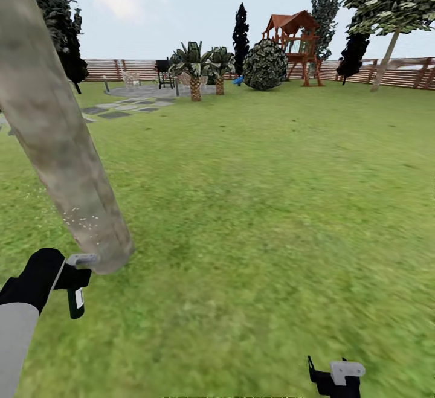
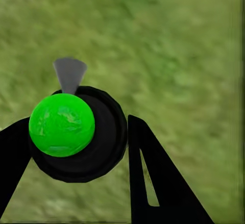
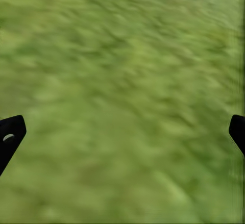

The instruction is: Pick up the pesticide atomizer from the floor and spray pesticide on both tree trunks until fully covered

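Gripped by the left end effector [image 1: 71, 282] at seven o'clock, the atomizer [image 1: 77, 301] could be mis-aimed past the trunk [image 1: 60, 144]; the right end effector [image 1: 335, 380] is held wide.

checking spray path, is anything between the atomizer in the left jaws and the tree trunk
Nothing. In the head view the pesticide atomizer, held in the left gripper, sits right by the base of the tree trunk, its nozzle clear of the bark; pale specks dot the trunk there.

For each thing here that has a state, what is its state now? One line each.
left gripper: shut on the pesticide atomizer.
pesticide atomizer: held off the lawn, hanging beside the trunk base.
right gripper: open, nothing between its fingers, over grass.
tree trunk: pale specks near its base.
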You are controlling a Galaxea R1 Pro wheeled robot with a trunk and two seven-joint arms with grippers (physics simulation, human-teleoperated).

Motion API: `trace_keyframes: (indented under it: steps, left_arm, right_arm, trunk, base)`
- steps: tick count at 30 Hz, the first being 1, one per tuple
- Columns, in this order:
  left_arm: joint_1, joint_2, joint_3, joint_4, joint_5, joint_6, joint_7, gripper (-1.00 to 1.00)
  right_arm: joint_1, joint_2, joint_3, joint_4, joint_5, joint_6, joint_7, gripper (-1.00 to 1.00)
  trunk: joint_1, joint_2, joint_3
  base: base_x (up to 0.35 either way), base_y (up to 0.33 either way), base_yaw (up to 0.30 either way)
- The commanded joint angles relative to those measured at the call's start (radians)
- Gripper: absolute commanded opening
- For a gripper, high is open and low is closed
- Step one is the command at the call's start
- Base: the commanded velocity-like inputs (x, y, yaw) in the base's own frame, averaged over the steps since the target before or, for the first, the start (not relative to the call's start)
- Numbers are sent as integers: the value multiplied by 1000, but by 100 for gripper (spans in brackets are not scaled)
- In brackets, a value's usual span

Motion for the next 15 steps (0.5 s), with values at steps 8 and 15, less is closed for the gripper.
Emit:
trace_keyframes:
  steps: [8, 15]
  left_arm:
    - [14, -1, -1, 3, -12, 1, -11, -100]
    - [19, -9, -1, 2, -11, -69, -9, -100]
  right_arm:
    - [-1, 1, -5, 1, 11, -2, -5, 100]
    - [-1, 0, -5, 1, 12, -2, -5, 100]
  trunk:
    - [0, 0, -1]
    - [0, 0, -1]
  base:
    - [3, -265, 262]
    - [182, -241, 253]
